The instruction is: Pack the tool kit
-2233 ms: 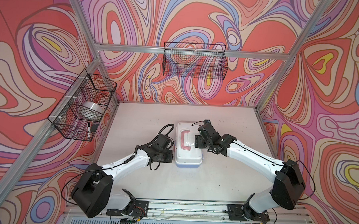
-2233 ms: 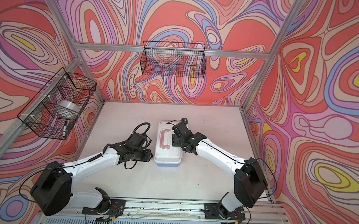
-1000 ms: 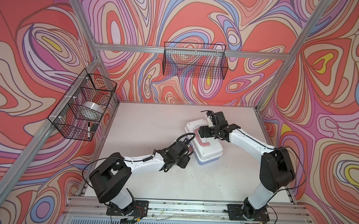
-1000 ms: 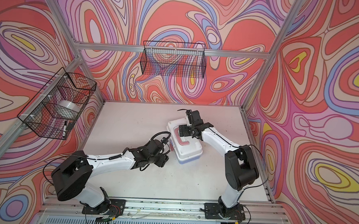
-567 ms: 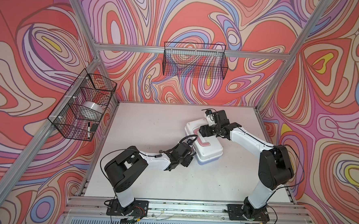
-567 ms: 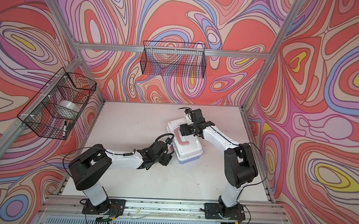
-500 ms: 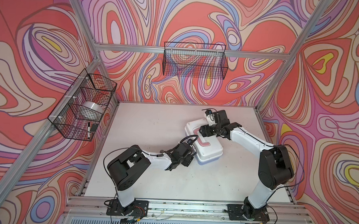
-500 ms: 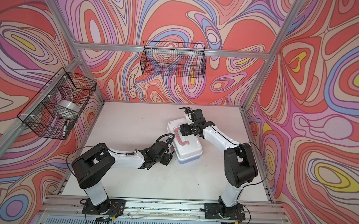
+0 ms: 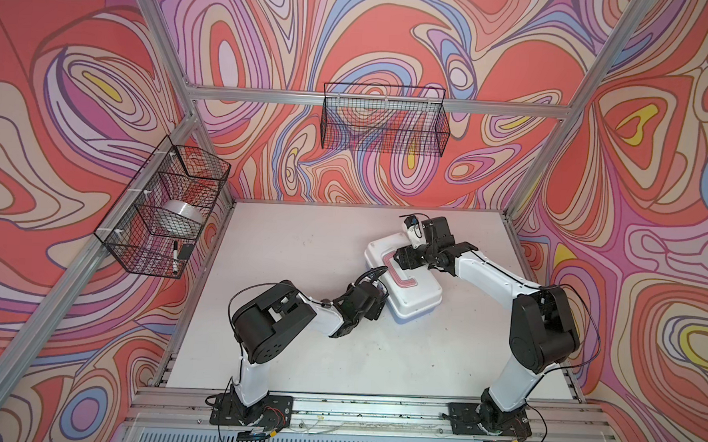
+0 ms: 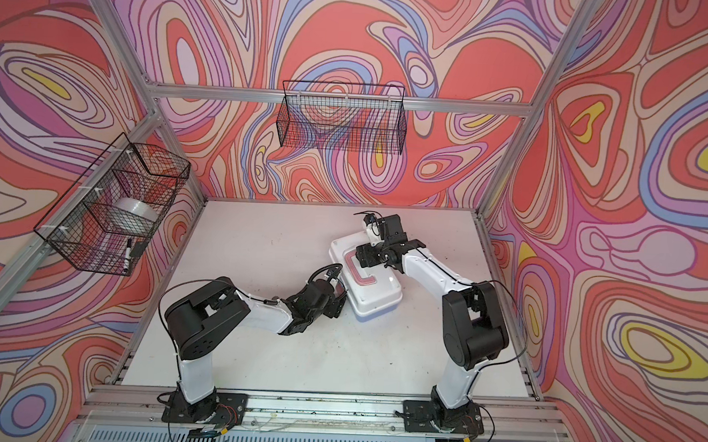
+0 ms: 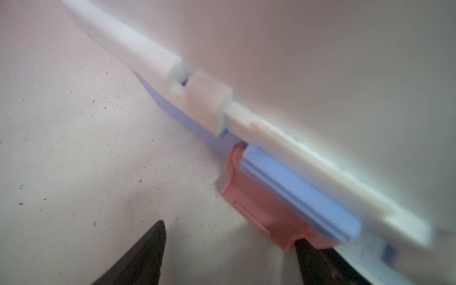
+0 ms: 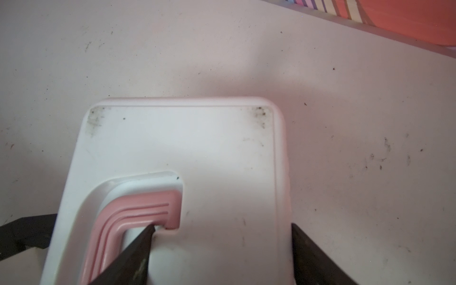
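tool kit [image 9: 417, 294] is seen lying lid-up on the table [image 9: 301, 248] | left gripper [image 11: 230, 256] is held spread at its pink latch [image 11: 261, 212] | right gripper [image 12: 222, 228] is set spread astride its white lid [image 12: 197, 143], beside the handle [image 12: 138, 209]

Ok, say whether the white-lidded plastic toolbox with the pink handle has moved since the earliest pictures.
Yes. The toolbox slid right and turned: once square to the back edge of the white table, it now lies skewed.
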`<move>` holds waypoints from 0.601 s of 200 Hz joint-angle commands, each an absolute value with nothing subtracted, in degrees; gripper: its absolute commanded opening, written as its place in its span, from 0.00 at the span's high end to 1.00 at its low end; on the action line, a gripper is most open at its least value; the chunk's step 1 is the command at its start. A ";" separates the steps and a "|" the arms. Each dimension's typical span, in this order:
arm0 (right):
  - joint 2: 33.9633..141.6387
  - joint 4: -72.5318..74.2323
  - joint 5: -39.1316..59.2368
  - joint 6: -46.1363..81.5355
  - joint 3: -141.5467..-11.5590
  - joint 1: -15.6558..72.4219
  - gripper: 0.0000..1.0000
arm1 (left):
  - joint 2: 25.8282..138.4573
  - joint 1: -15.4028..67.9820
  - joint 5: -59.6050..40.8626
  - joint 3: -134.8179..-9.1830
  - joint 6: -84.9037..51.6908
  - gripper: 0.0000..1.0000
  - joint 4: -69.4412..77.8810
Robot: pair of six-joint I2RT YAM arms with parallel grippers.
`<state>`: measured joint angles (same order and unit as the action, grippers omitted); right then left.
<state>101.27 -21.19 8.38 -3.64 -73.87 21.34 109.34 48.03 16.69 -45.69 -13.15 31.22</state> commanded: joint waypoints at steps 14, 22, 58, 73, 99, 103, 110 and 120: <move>106.06 -29.75 5.96 -6.50 -69.53 21.97 0.18 | 110.80 48.39 21.87 -44.71 -13.89 0.17 42.24; 106.05 -29.73 5.91 -6.42 -69.35 21.94 0.18 | 110.39 48.41 22.74 -44.18 -14.03 0.17 43.33; 106.01 -29.33 5.71 -5.89 -68.71 21.94 0.18 | 106.50 48.71 24.93 -41.00 -15.59 0.18 45.33; 106.09 -29.17 5.95 -5.76 -68.80 21.88 0.18 | 104.90 48.92 25.89 -40.81 -15.72 0.18 43.66; 106.12 -28.96 6.23 -5.71 -68.74 21.87 0.18 | 102.96 48.89 27.13 -39.99 -15.93 0.18 42.31; 106.17 -28.92 6.28 -5.71 -68.67 21.85 0.18 | 102.70 48.91 27.24 -39.99 -15.99 0.18 41.85; 106.12 -28.80 6.33 -5.71 -68.60 21.86 0.18 | 102.25 48.88 27.14 -39.91 -15.79 0.18 41.38; 106.15 -28.74 6.27 -5.75 -68.47 21.88 0.18 | 101.72 48.87 27.06 -39.91 -15.48 0.18 40.62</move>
<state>101.03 -19.77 8.27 -3.53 -72.79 21.30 103.96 48.82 25.02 -40.29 -14.85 40.23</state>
